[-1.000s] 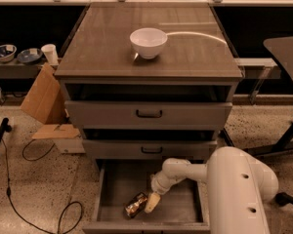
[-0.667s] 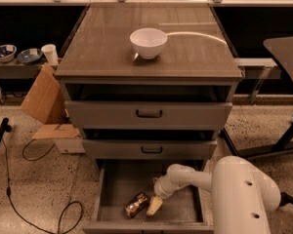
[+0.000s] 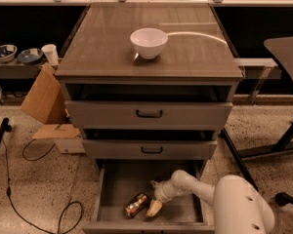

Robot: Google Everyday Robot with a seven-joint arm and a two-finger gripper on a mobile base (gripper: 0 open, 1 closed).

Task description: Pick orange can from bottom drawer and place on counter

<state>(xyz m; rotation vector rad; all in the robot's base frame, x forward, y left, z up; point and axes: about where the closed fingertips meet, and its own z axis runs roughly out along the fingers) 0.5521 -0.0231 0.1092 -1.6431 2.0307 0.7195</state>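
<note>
Task stage: early. The bottom drawer (image 3: 117,179) stands pulled out, so access is made. The orange can (image 3: 136,204) lies on its side on the drawer's floor, toward the front edge and a little left of the drawer's middle. It is not lifted and not held.

The counter (image 3: 102,43), well above the drawer, carries only a white bowl (image 3: 148,42); no can is up there. Judged from this, the grasp, the lift out of the drawer and the placing on the counter are all left to do.

The gripper (image 3: 153,197) is down inside the drawer, right of the drawer's middle, with the white arm (image 3: 195,186) reaching in from the drawer's front-right corner.

Jaws: spread wide, one tip toward the drawer's back and the other toward its front. The front finger (image 3: 154,208) sits just beside the can's right end; whether it touches cannot be told. The can lies outside the gap, to its left, so nothing is held.

Judgement: the gripper needs to shift left across the drawer so the can sits between the fingers before they close.
</note>
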